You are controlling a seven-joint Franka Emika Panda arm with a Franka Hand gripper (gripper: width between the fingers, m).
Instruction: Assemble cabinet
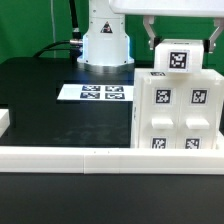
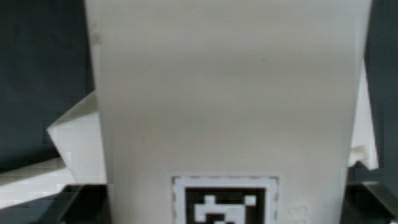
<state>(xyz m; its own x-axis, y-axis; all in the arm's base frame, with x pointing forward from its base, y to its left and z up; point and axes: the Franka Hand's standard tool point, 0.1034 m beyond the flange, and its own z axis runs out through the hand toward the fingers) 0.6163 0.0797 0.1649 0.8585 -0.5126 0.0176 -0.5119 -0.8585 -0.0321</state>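
The cabinet [image 1: 175, 115] stands upright at the exterior view's right, a white boxy body with several black-and-white tags on its front panels. A white tagged top piece [image 1: 178, 60] sits on top of it. My gripper [image 1: 180, 48] reaches down from above, with one finger at each side of this top piece, closed on it. In the wrist view the white top piece [image 2: 222, 100] fills most of the frame, with its tag [image 2: 228, 202] at the edge nearest my jaws. The fingers show only as dark shapes at the corners.
The marker board [image 1: 100, 92] lies flat on the black table in front of the robot base [image 1: 105, 40]. A long white rail [image 1: 90, 157] runs along the table's front edge, with a short white wall [image 1: 4, 122] at the exterior view's left.
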